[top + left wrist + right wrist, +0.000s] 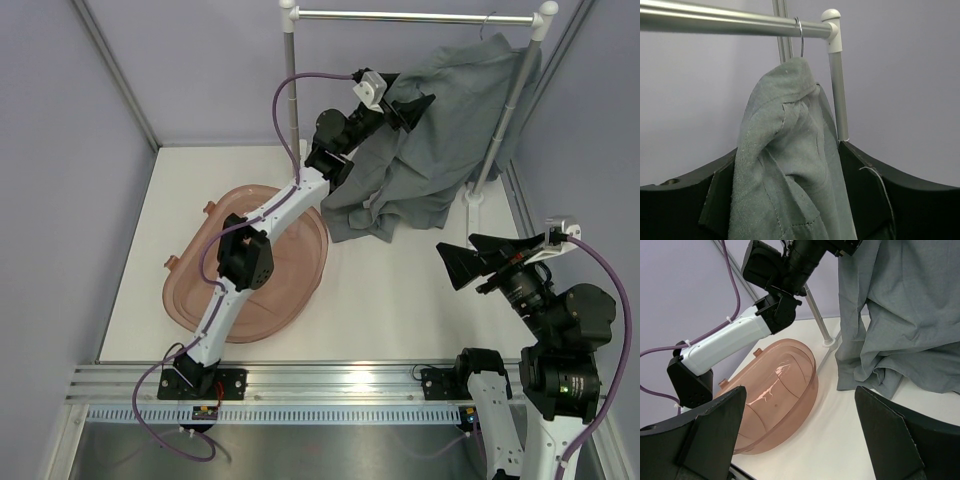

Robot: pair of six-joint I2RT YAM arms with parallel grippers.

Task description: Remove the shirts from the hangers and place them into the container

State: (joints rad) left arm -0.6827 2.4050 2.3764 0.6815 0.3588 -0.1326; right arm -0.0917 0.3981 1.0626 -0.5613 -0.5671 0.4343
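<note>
My overhead camera sits high at 6 o'clock and looks down on the whole table (400, 300). The left wrist camera, right up against the shirt (790, 175), tilts up at the rail (715, 20). The right wrist camera looks from 4 o'clock toward 10, farther back, across the tub (790, 390). All three share the shirt; overhead and right wrist share the tub.

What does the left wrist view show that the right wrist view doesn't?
Only the left wrist: the hanger's hook over the rail, and the shoulder of the shirt between the fingers of the left gripper. Only the right wrist: the tub, the left arm, the hem bunched on the table, and the open right gripper. Both: the shirt.
</note>
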